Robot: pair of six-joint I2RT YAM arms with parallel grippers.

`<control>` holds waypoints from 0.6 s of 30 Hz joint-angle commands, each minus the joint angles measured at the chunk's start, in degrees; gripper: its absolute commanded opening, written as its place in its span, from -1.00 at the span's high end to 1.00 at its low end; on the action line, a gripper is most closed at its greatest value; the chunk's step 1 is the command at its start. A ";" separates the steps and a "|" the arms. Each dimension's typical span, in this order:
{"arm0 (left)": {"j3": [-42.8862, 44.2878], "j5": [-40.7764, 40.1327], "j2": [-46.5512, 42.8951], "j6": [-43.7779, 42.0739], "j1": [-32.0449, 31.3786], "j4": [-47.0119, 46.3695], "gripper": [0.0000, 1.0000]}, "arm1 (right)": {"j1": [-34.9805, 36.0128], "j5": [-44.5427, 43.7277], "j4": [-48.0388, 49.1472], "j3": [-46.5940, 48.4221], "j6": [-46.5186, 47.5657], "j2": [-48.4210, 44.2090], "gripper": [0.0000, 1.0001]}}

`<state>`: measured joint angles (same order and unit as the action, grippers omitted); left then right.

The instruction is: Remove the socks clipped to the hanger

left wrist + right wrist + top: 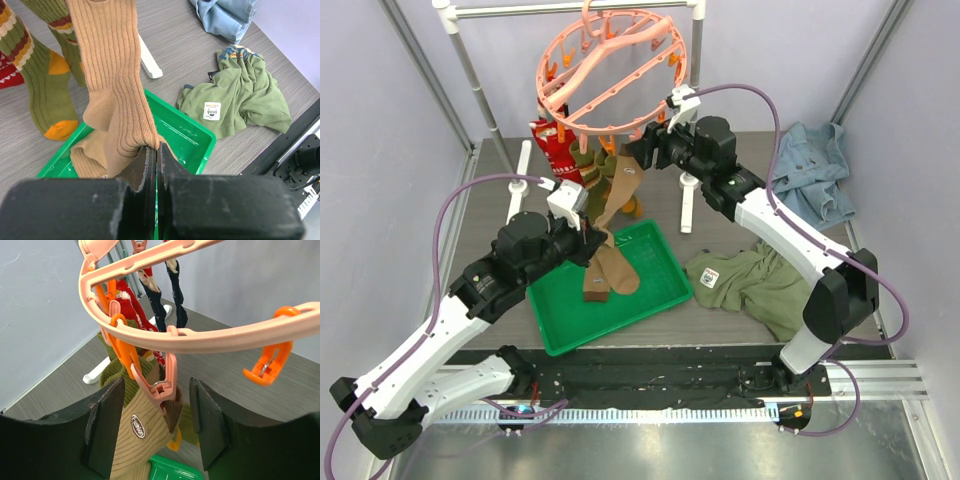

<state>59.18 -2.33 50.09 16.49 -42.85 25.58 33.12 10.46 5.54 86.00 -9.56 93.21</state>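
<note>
- While the round salmon-pink plastic hanger (215, 337) hangs from the white pole rack (520, 11), red, green and dark blue socks are clipped to it.
- The green plastic tray (620, 323) sits on the table below it.
- One long tan ribbed sock (115, 75) slants down, with its top clipped to the hanger and its low end over the tray.
- The left gripper (156, 150) is squeezed tight on that low end.
- The right gripper (159, 407) is nearer the top. Its fingers stand apart, holding nothing.
- The small pink peg (167, 382) biting the sock sits right between them.
</note>
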 commanded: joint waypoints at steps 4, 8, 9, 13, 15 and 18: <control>0.15 0.48 -0.95 0.30 0.05 -1.33 1.00 | -0.17 2.37 2.72 4.09 0.16 0.92 -0.15; 0.06 0.66 -0.95 0.38 0.05 -1.33 1.00 | -0.08 2.29 3.25 4.27 -0.19 1.27 -0.03; 0.15 0.66 -0.95 0.38 0.05 -1.33 1.00 | -0.08 2.29 3.34 4.35 -0.45 1.27 -0.04; 0.41 0.13 -0.60 0.30 0.05 -0.80 1.00 | -0.08 2.46 4.13 4.44 -1.07 1.80 0.02; 0.33 0.13 -0.69 0.30 -0.04 -0.80 1.00 | -0.08 2.37 4.04 4.53 -1.25 1.97 0.15; 0.32 -0.13 -0.69 0.38 0.05 -0.80 1.00 | -0.17 1.24 4.04 4.27 -1.51 2.06 0.38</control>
<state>59.16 -2.35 50.09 16.51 -42.85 25.61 33.12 12.14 6.44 87.83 -10.46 95.00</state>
